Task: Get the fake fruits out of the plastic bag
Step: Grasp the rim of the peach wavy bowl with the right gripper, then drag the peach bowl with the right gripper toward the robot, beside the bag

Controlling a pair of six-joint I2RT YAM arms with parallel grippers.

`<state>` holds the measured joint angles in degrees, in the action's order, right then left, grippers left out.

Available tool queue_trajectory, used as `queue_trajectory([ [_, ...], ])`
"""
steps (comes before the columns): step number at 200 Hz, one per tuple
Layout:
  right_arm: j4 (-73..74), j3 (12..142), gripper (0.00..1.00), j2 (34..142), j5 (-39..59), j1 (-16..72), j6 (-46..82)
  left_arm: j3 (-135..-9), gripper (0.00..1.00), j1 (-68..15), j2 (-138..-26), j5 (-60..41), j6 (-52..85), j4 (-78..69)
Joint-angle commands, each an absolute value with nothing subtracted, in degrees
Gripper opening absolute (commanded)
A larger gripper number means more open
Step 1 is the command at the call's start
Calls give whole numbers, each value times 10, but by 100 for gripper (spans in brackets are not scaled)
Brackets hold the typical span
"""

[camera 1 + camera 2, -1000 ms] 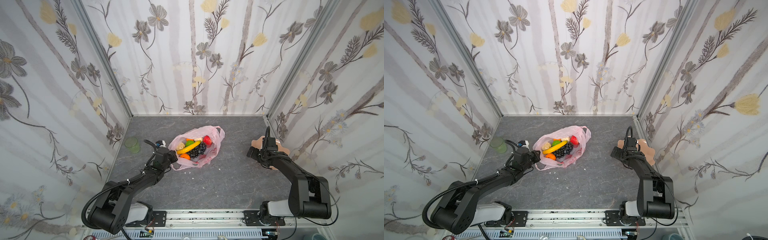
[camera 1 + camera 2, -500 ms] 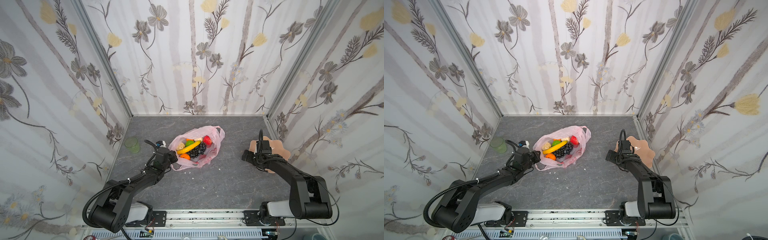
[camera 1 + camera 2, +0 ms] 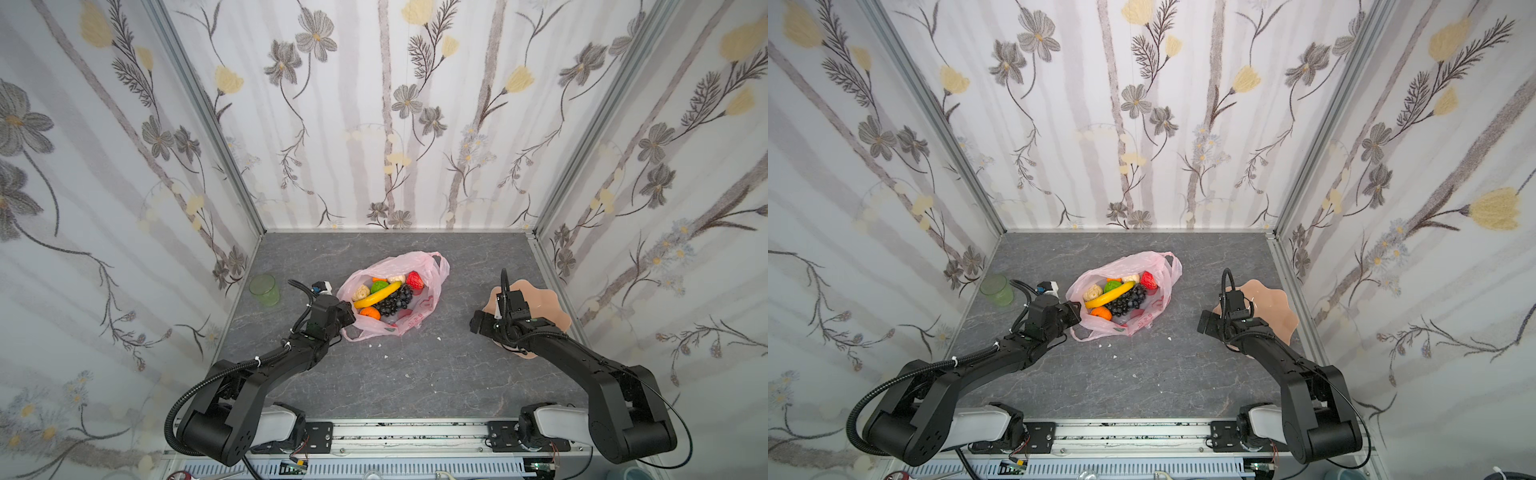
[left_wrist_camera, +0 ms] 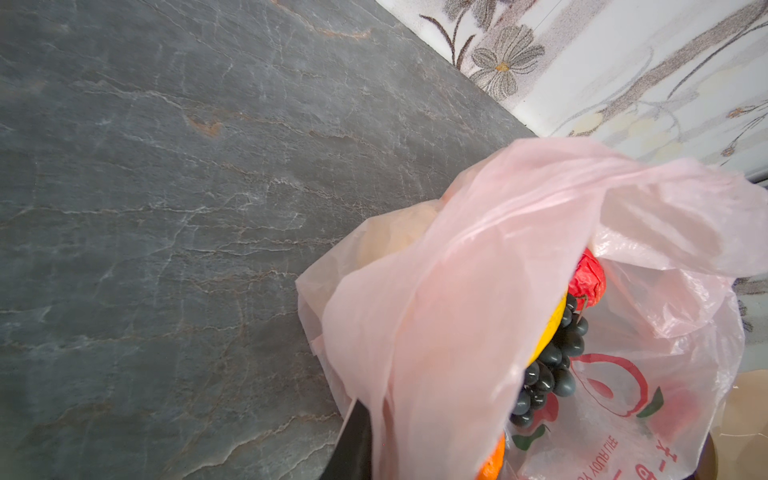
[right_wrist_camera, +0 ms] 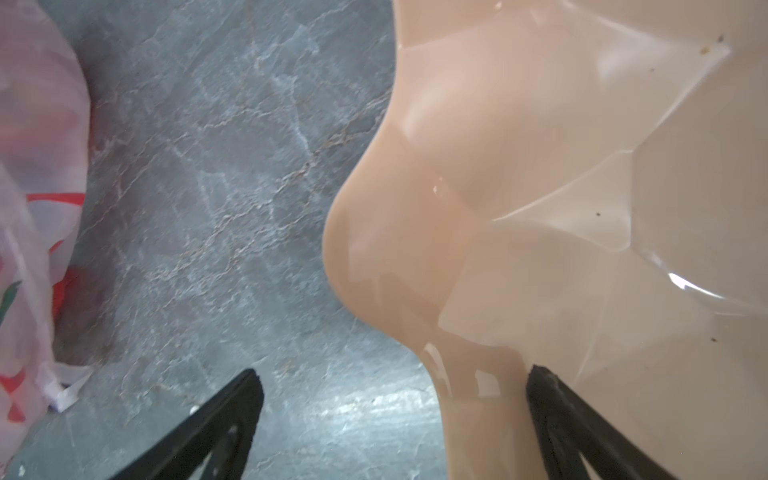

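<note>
The grey, veined tabletop (image 3: 415, 374) carries everything. A little behind its middle lies the pink bag (image 3: 434, 286), its mouth spread open and facing up, with all the fruits (image 3: 384, 295) inside it. The peach wavy plate (image 3: 548, 303) sits at the tabletop's right edge, well apart from the bag.

The left pincer (image 3: 347, 311) is at the bag's left rim, nearly closed. It appears to pinch the thin film there, which in the left wrist view drapes over the one black finger (image 4: 353, 440) that shows. The right pincer (image 5: 392, 372) is spread wide and holds nothing, with one finger over bare tabletop and the other over the plate's near edge.

The green cup (image 3: 264, 289) stands upright at the tabletop's left edge, near the left arm.

In the bag, the banana (image 3: 378, 294) lies across the heap. The grapes (image 3: 392, 302) are just beside it on the front right. An orange (image 3: 369, 313) sits at the front, close to the left pincer, and a pear (image 3: 360, 292) is at the left. The green fruit (image 3: 379, 286) lies behind the banana and the red fruit (image 3: 414, 279) at the back right. A second pear (image 3: 396, 278) and a sliver of a second orange (image 3: 379, 279) show at the back. A few white crumbs (image 3: 376, 345) dot the tabletop in front of the bag.
</note>
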<state>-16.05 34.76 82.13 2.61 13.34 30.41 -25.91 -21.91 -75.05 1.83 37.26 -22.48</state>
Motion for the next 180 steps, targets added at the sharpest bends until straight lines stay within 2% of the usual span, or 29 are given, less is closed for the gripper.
queue_trajectory([
  [1,-163,344,100,805,29,168,340,-261,18,-219,-748,25,370,-240],
  [57,-156,317,100,762,34,290,413,-260,18,-219,-750,25,370,-241],
  [108,-176,349,100,752,19,395,463,-261,18,-218,-751,28,369,-241],
  [150,-243,401,100,735,-59,390,428,-260,19,-218,-752,30,369,-240],
  [180,-257,421,100,717,-100,300,371,-260,19,-218,-752,28,369,-240],
])
